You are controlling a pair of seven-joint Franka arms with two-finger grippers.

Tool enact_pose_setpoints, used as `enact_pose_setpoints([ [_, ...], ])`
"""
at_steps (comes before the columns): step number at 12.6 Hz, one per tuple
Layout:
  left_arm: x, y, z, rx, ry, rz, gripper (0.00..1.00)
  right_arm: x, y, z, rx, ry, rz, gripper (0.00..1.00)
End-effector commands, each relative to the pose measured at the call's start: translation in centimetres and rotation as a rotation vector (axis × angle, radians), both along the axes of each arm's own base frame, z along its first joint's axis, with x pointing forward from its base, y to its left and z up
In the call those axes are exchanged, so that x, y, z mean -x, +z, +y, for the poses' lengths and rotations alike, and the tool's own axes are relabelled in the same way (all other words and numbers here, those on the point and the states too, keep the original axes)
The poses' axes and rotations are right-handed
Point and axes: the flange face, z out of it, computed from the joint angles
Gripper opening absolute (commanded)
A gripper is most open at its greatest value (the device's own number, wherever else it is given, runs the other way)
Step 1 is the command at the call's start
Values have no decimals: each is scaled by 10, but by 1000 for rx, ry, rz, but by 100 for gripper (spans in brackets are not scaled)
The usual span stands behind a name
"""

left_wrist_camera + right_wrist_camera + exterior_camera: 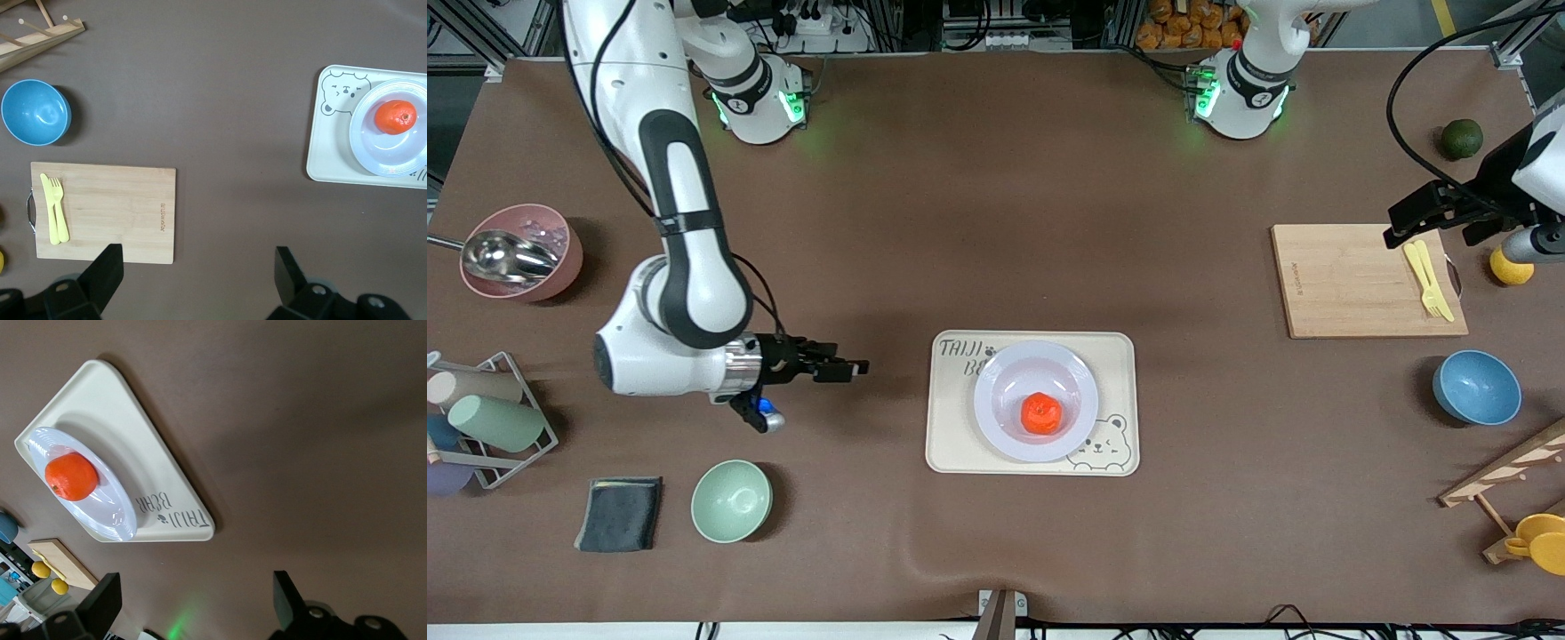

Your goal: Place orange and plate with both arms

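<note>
The orange [1040, 413] sits in the well of the plate [996, 411], and the plate rests on the cream bear-printed tray [951, 444] at the middle of the table, toward the front camera's side. The right gripper [852, 367] is over bare table between the tray and the right arm's end, its fingers spread wide and holding nothing; its wrist view shows the two dark fingers [100, 603] apart with the tray, plate [107, 507] and orange [71, 477] lying well clear of them. The left gripper [1400, 233] is over the wooden cutting board [1352, 284] at the left arm's end of the table, its fingers [103, 270] also wide and empty. A yellow fork and knife [1427, 280] lie on that board. A blue bowl [1476, 388] stands nearer the front camera than the board, and a dark green fruit [1461, 139] lies farther from it. At the right arm's end are a pale green bowl [731, 500], a dark folded cloth [620, 514] beside it, and a pink bowl [560, 267] with a metal scoop [507, 255] in it.
</note>
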Motion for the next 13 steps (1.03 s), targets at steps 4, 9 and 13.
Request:
enact_pose_setpoints([
  [4, 3, 11, -1, -9, -14, -25, 100, 1, 30, -120, -6, 84, -11, 100],
  [9, 23, 28, -20, -91, -45, -41, 100, 0, 81, -188, 38, 246, 21, 100],
  [13, 27, 27, -14, -79, -35, -34, 100, 12, 137, -191, 141, 337, -22, 100],
])
